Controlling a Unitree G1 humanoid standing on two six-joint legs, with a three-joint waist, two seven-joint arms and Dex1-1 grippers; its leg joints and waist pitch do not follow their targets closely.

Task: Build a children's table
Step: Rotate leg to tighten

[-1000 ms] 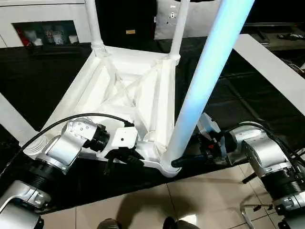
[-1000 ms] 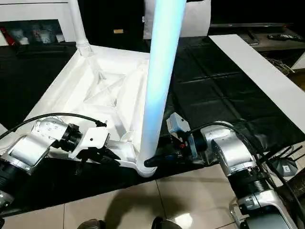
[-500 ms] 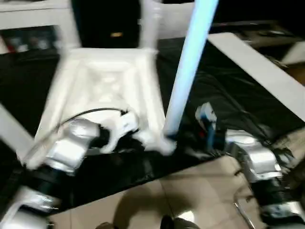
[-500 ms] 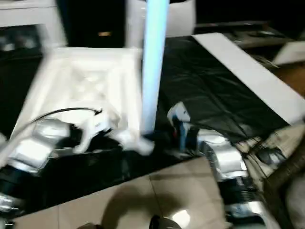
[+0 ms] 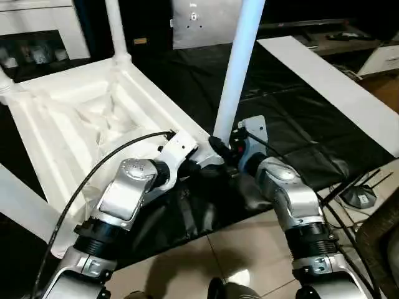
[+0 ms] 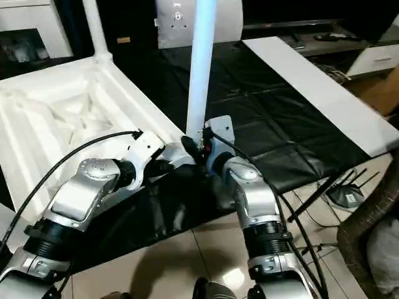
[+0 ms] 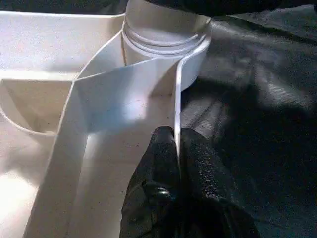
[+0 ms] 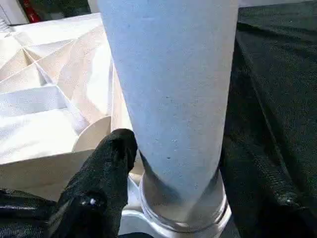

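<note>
The table (image 5: 75, 118) lies upside down on a black sheet (image 5: 293, 118), its ribbed underside up, and the build looks well along. I count four legs standing up from corner sockets: the near leg (image 5: 240, 59) between the two arms, one at the far corner (image 5: 114, 28), the stub of a third at the left edge (image 5: 4, 87), and the fourth, a long white bar (image 5: 25, 205) across the lower left. The corner it stands in lies beside the left arm.

The left gripper (image 7: 177, 148) is pinched together on the thin rim wall of the table, just beside the near socket (image 7: 166, 37) — it seems to be steadying the top. The right gripper (image 8: 148, 163) is at the foot of the near leg, one black finger (image 8: 106, 168) on each side of it.

Left to do, by my judgement: seat this leg fully, fit whatever leg is missing, then turn the table upright. Also here — one flat white board (image 5: 330, 87) on the right and one white cabinet (image 5: 43, 31) at the back.
</note>
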